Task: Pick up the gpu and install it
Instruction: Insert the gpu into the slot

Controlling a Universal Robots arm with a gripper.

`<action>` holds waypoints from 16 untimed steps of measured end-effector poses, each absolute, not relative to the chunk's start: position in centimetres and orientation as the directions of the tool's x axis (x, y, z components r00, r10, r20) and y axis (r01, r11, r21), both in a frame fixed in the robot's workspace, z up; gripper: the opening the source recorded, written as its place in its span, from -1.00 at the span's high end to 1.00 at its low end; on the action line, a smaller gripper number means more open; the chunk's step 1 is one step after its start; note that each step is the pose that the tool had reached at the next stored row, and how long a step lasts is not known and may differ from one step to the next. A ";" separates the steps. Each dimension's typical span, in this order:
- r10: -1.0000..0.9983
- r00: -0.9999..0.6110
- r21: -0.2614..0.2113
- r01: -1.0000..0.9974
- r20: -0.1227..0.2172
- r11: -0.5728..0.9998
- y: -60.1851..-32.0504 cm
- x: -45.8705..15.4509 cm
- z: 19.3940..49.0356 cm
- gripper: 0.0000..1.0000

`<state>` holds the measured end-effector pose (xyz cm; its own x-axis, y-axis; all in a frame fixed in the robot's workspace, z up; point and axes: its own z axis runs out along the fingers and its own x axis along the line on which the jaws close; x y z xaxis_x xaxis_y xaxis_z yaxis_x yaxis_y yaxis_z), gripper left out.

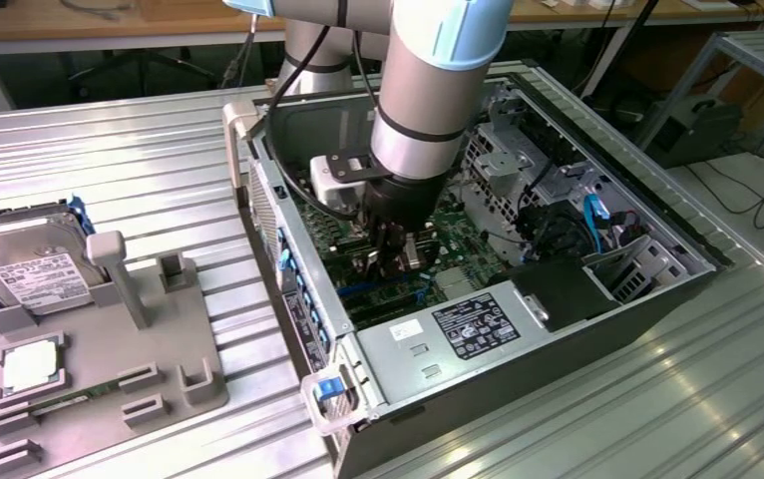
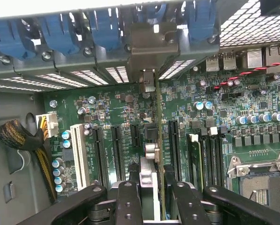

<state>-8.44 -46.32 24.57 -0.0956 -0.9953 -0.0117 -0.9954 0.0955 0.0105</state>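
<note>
Edge-on, the thin dark gpu (image 2: 151,154) with its silvery metal end bracket is clamped between the black fingers (image 2: 128,197) of the gripper (image 2: 151,187), reaching ahead of them over the green motherboard (image 2: 116,108). The exterior view adds the open black computer case (image 1: 621,299) around the fingers.

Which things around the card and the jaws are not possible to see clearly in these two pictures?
1. Exterior view: the arm hides the place where the jaws meet the card.
2. Wrist view: the card stands edge-on between the jaws, so its own body hides its lower edge. Whether it is pushed fully in cannot be told.
3. Wrist view: the picture's edge cuts off the jaws.
4. Exterior view: the print on the hard drive is too small to read.
</note>
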 end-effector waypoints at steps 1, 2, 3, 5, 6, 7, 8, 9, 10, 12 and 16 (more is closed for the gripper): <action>-0.995 -0.096 0.010 -0.995 -0.012 0.096 -46.3 -8.4 24.6 0.40; -0.995 -0.096 0.010 -0.995 -0.011 0.095 -46.3 -8.4 24.6 0.40; -0.995 -0.096 0.010 -0.995 -0.011 0.096 -46.3 -8.4 24.7 0.40; -0.995 -0.095 0.009 -0.995 -0.012 0.095 -46.3 -8.4 24.8 0.40; -0.995 -0.095 0.009 -0.995 -0.012 0.095 -46.3 -8.4 24.8 0.40; -0.995 -0.095 0.009 -0.995 -0.012 0.095 -46.3 -8.4 24.8 0.40; -0.995 -0.095 0.009 -0.995 -0.012 0.095 -46.3 -8.4 24.8 0.40; -0.995 -0.095 0.009 -0.995 -0.012 0.095 -46.3 -8.4 24.8 0.40; -0.995 -0.095 0.009 -0.995 -0.012 0.095 -46.3 -8.4 24.8 0.40; -0.995 -0.095 0.009 -0.995 -0.011 0.095 -46.2 -8.4 24.8 0.40; -0.996 -0.086 0.009 -0.996 -0.012 0.086 -45.9 -8.4 24.8 0.40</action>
